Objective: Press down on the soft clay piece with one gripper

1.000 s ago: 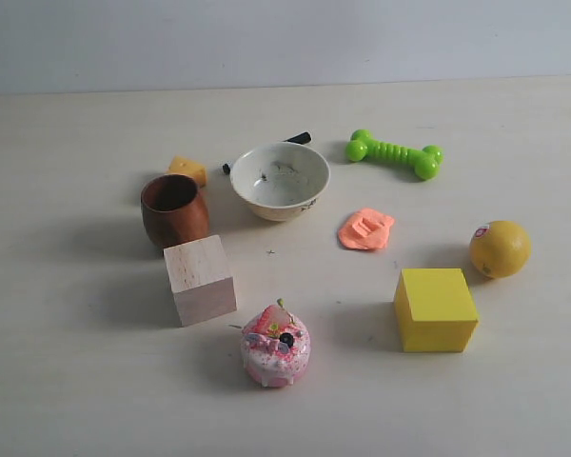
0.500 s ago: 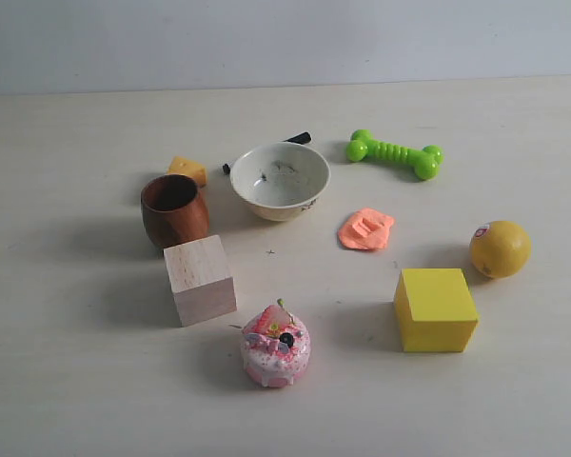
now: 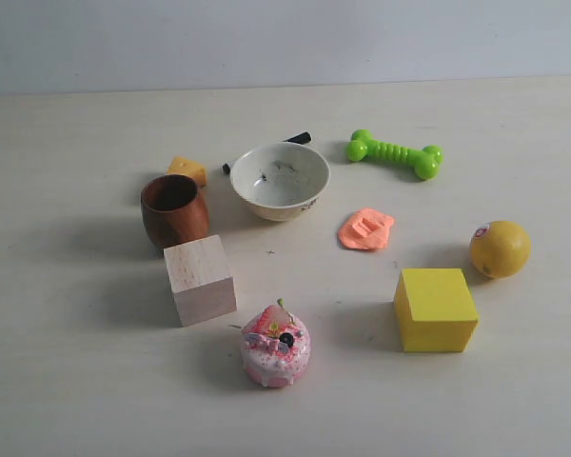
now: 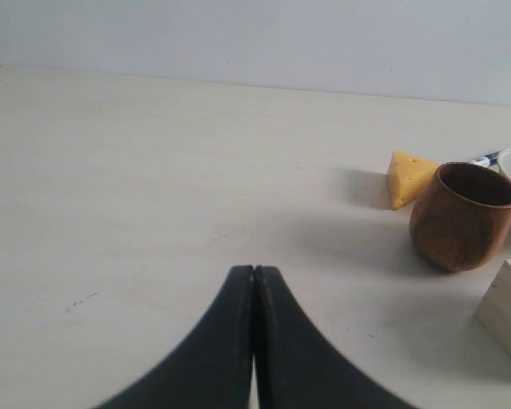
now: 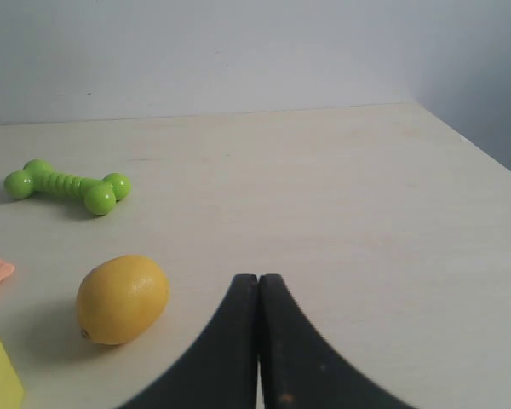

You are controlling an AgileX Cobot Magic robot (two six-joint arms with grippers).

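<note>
The soft clay piece lay flat on the desk, between the white bowl and the lemon. It sat apart from both, with the yellow cube nearer the camera and the green bone toy beyond. The left gripper was clenched, its 2 fingers pressed together and empty, above bare desk, well apart from the wooden cup. The right gripper was clenched the same way, holding nothing, near the lemon.
</note>
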